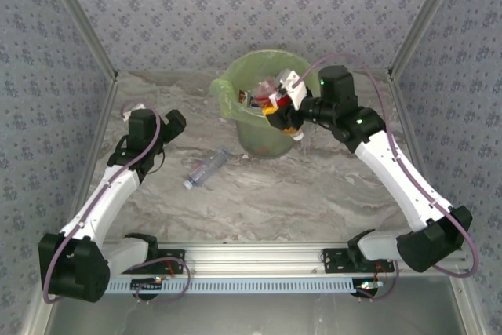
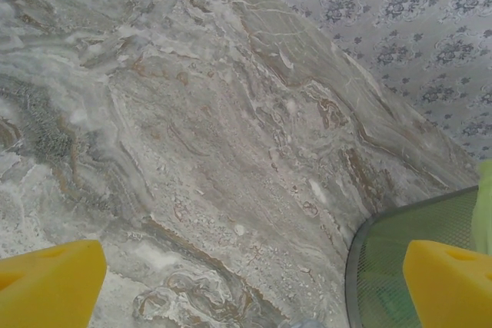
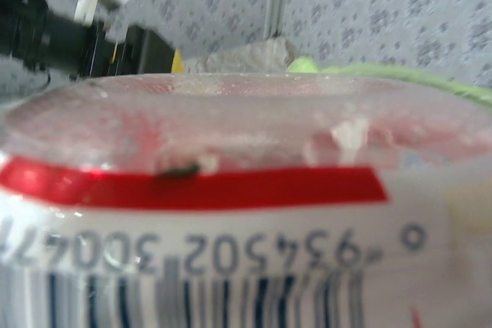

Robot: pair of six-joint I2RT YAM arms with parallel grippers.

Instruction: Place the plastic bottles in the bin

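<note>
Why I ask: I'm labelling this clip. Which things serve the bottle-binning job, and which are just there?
Job: bin; red-labelled bottle in right pincer; loose clear bottle; bottles already binned.
Just there: marble table; patterned walls.

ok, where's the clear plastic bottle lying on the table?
Top view: the clear plastic bottle lies on its side on the marble table, left of centre, between the left gripper and the round pale green bin, nearer the bin.
</note>
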